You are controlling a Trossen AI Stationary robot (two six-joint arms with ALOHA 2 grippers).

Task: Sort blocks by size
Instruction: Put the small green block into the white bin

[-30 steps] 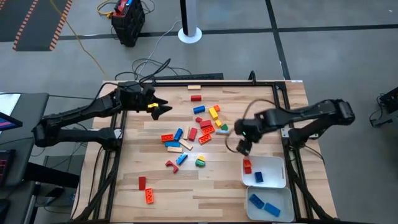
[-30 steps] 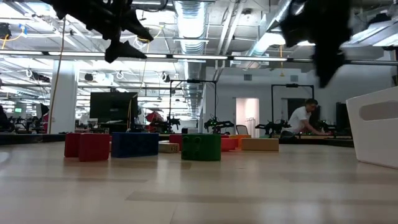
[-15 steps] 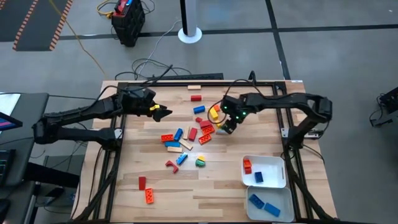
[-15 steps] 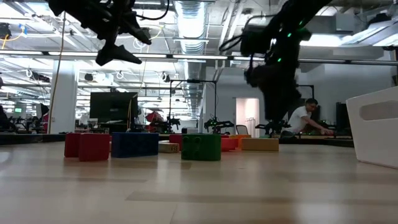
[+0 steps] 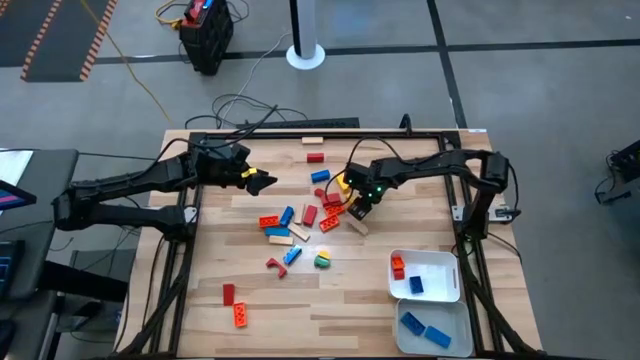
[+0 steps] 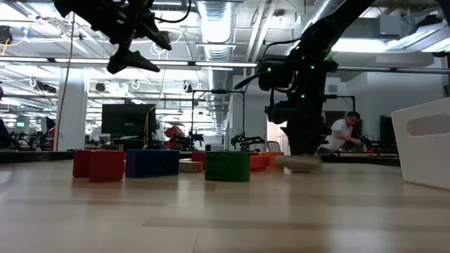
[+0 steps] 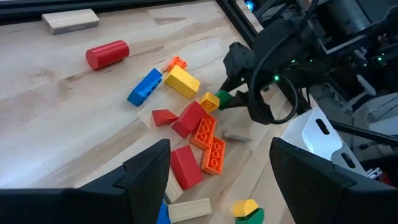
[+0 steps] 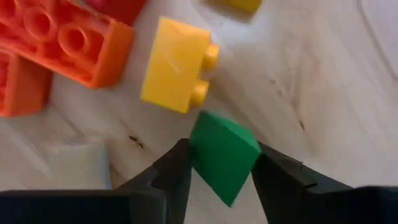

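Observation:
The blocks lie in a loose pile (image 5: 315,210) at the table's middle: red, orange, blue, yellow and tan ones, with strays toward the near left. My right gripper (image 5: 360,205) is down at the pile's right side, closing on a small green block (image 8: 222,154), which also shows in the left wrist view (image 7: 224,98). A yellow studded block (image 8: 177,65) and orange bricks (image 8: 68,40) lie just beyond it. My left gripper (image 5: 262,181) hovers open and empty well above the table (image 6: 133,56), left of the pile. My right gripper is closing on the green block from two opposite sides (image 8: 199,163) with its two fingers. The fingers come from above, pointing down. The block sits skewed between them, low at the table top; whether it rests on the wood I cannot tell.
Two white trays stand at the near right: one (image 5: 440,262) holds a red and a blue block, the other (image 5: 450,315) holds blue blocks. A tan block (image 5: 357,226) lies just near of my right gripper. A black frame runs along the table's edges.
My right gripper has swung from beside the trays toward the table's far left, to the pile, and has come down onto the green block. My left gripper has stayed hovering.

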